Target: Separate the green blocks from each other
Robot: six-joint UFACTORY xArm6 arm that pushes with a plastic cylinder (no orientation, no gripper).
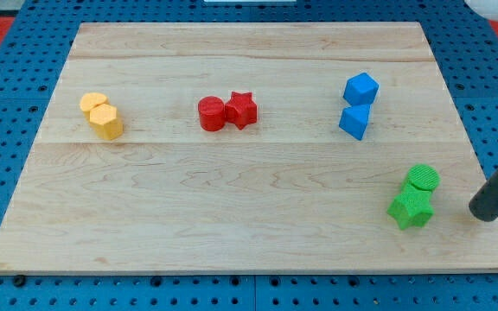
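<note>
Two green blocks touch each other at the board's lower right: a green cylinder (423, 179) above and a green star (411, 208) just below it. My tip (486, 212) is at the end of the dark rod that comes in from the view's right edge. It rests on the board to the right of the green star, a short gap away, touching neither green block.
Two yellow blocks (102, 116) sit together at the upper left. A red cylinder (211, 113) and a red star (241, 110) touch at the upper middle. Two blue blocks (358, 104) stand at the upper right. The wooden board (232, 207) lies on a blue pegboard.
</note>
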